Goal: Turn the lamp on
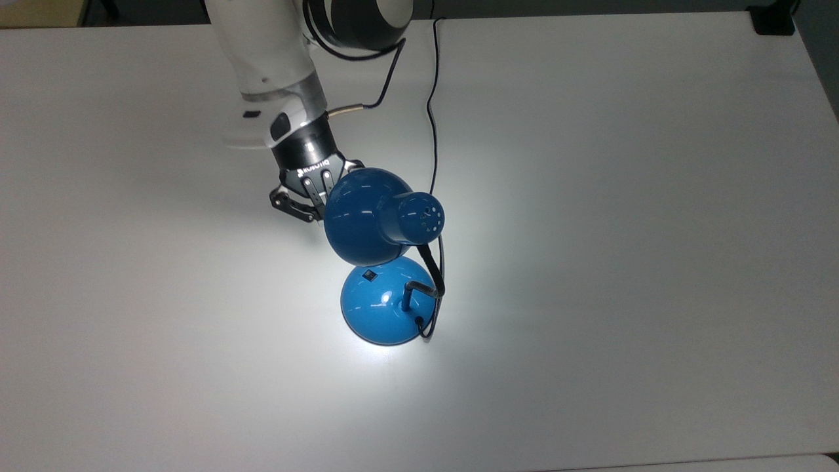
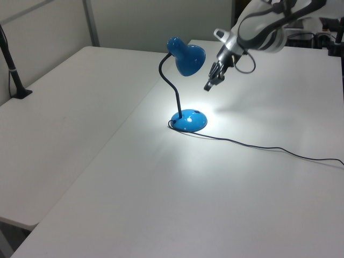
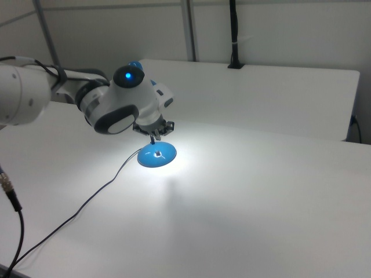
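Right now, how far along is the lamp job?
The lamp looks already on: a bright pool of light lies on the table around its base. Nothing is in hand; the gripper hangs in the air, clear of the switch. Seemingly nothing is left to do.

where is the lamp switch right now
In the top view, the small black switch sits on the lamp base's upper left, just below the shade; the end effector hangs above, clear of it.
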